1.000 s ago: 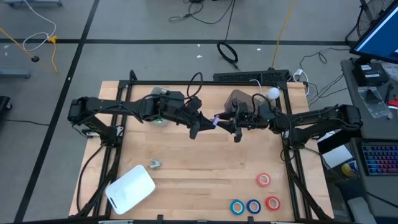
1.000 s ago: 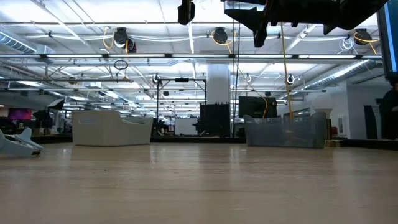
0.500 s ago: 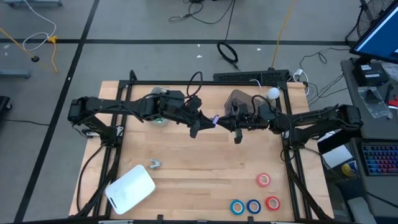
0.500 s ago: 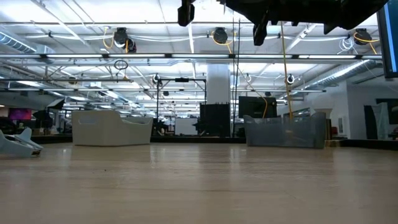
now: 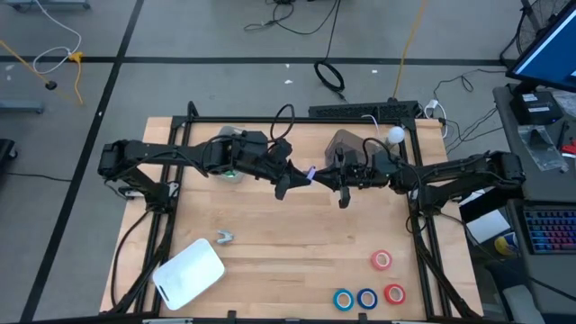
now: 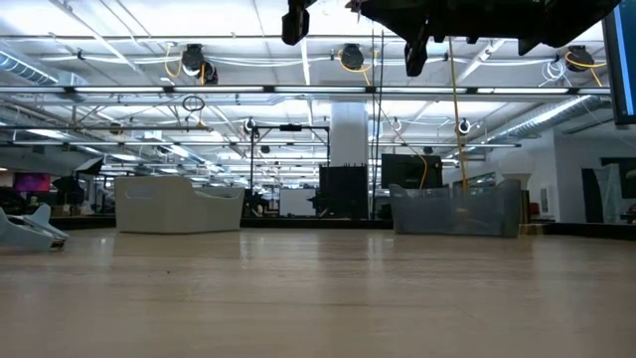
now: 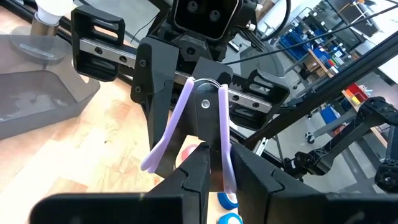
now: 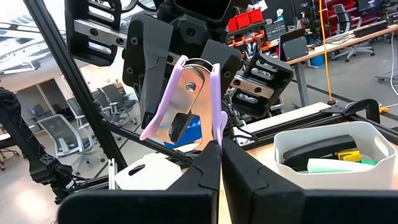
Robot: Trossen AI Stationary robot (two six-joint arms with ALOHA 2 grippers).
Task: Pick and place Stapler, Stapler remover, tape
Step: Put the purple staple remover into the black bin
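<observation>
writing: none readable | left pincer (image 5: 297, 177) + right pincer (image 5: 331, 179): both clenched on purple staple remover (image 5: 311, 174)

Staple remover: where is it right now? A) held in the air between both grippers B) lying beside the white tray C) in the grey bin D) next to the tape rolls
A: the purple-handled staple remover sits mid-air between the left gripper and right gripper, each shut on a handle.

No legible txt, labels or nos. anywhere — table, arms, room all unreadable.
</observation>
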